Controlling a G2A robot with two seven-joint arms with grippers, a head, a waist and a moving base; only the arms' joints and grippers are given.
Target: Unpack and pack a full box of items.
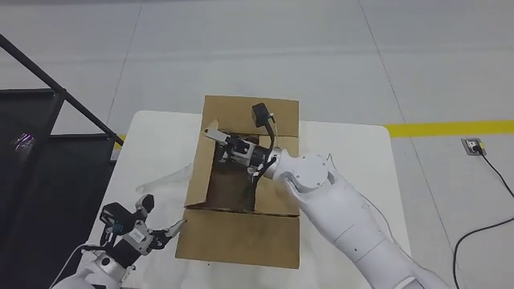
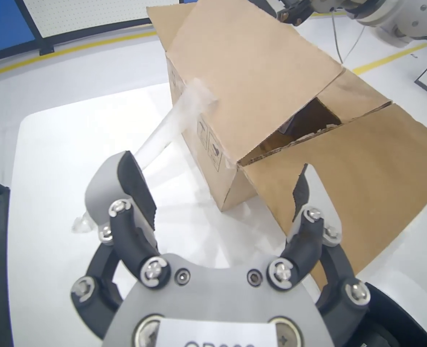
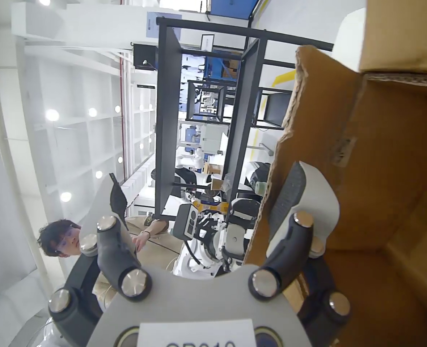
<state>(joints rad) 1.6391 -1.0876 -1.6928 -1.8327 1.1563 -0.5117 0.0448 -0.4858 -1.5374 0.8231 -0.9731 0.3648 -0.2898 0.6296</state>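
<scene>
Top view: box [image 1: 241, 237] mid-table [image 1: 353, 152], flaps open. Right gripper [image 1: 217, 146] at left flap [image 1: 201, 172], over opening. Left gripper [image 1: 165, 214] just beside near-left corner.
Left wrist view: left gripper spread wide, empty. Clear tape strip [image 2: 173, 120] trails from box side to table.
Right wrist view: right gripper's fingers apart, flap edge between them, unclamped.

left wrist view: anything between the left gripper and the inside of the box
Yes. The box's side flap leans over the opening, leaving only a dark gap, and the near flap spreads out in front of the open left gripper.
</scene>
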